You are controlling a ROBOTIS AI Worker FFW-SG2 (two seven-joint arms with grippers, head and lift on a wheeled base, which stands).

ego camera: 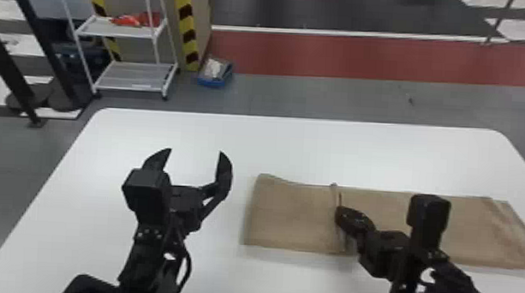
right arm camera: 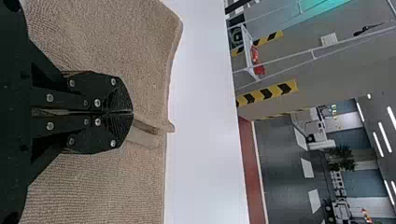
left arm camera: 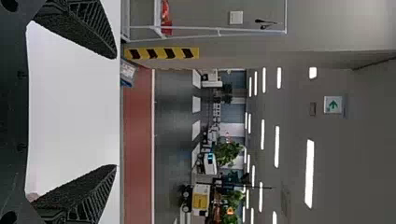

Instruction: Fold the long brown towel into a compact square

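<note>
In the head view's lower right, you're clamping a ridge of the brown towel (ego camera: 290, 218) with the right gripper (ego camera: 338, 209); the left gripper (ego camera: 196, 150) is hanging spread, left of centre. You're probably laying a fold, the next move calling for gentle release.

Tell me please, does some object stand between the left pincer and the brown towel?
Nothing visible stands between them: the left pincer hangs open over the white table, to the left of the brown towel. The right pincer is shut on the towel's ridge.

The partly folded brown towel (ego camera: 292, 218) lies on the white table (ego camera: 300, 152).
</note>
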